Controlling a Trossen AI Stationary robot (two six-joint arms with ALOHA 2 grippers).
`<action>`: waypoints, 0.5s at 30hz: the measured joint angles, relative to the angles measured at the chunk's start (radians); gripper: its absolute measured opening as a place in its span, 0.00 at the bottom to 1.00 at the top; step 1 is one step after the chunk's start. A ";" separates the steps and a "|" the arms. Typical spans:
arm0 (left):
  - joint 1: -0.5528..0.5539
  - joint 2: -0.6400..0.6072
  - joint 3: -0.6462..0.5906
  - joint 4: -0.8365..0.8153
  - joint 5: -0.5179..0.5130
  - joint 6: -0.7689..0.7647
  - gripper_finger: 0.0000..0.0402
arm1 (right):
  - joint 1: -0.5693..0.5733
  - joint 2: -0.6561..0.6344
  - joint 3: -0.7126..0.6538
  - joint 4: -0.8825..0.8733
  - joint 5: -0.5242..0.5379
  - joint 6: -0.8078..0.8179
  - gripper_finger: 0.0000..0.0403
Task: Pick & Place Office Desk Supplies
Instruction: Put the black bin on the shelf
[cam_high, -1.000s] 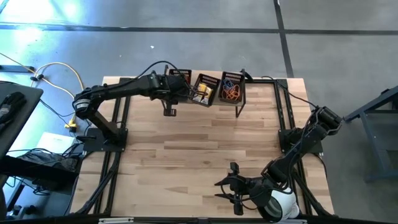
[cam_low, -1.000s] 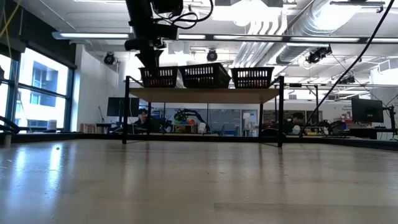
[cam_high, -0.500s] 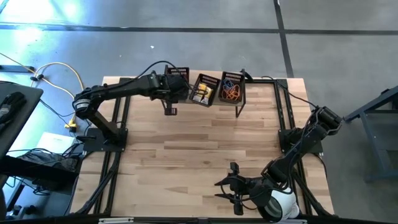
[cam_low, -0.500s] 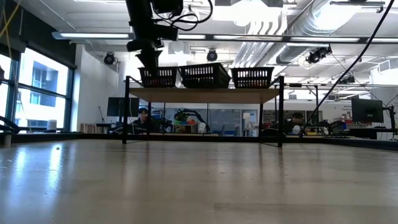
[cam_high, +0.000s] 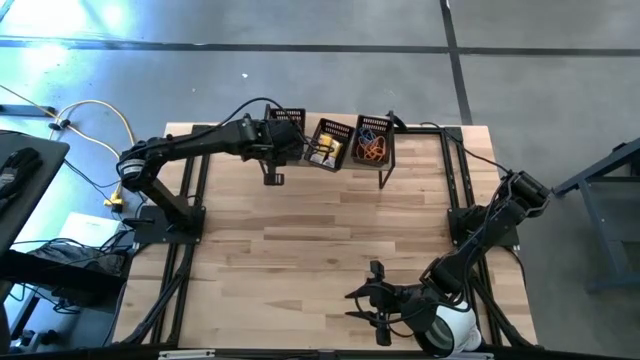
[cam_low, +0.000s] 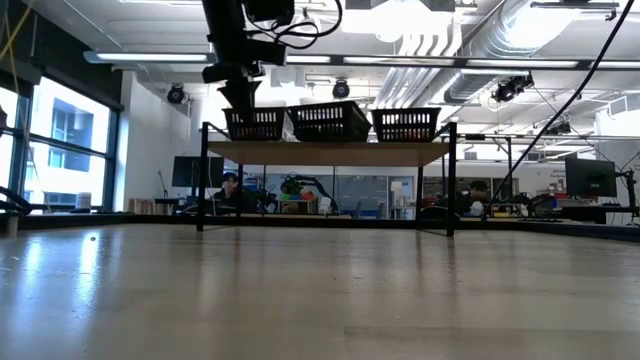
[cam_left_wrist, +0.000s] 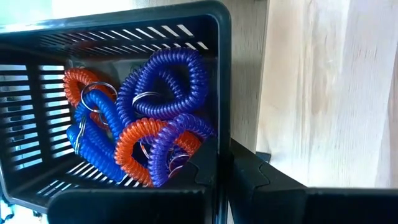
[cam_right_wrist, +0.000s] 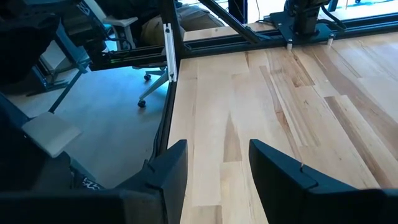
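Three baskets (cam_high: 340, 142) stand in a row at the upper centre of the high view, along the table's (cam_high: 320, 240) far edge. The left claw (cam_high: 285, 135) is over the leftmost basket, where coiled loops (cam_left_wrist: 155, 124) lie piled. The right claw (cam_high: 375, 298) sits at lower right.

Cut off at the bottom edge of the left wrist view: left gripper (cam_left_wrist: 217, 186), fingertips in view. Hidden behind the arm in the high view's upper centre: leftmost basket (cam_high: 290, 119). Small but can be told apart there: contents of middle basket (cam_high: 330, 144) and right basket (cam_high: 373, 141).
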 joint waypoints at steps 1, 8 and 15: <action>0.000 0.000 0.000 0.000 0.000 -0.001 0.04 | 0.000 0.000 0.000 0.000 0.000 -0.003 0.40; 0.001 0.000 0.000 0.000 0.064 -0.012 0.04 | 0.000 0.000 0.000 0.000 0.000 -0.016 0.40; 0.001 0.000 0.000 0.001 0.087 -0.027 0.04 | 0.000 0.000 0.000 0.000 0.000 -0.016 0.40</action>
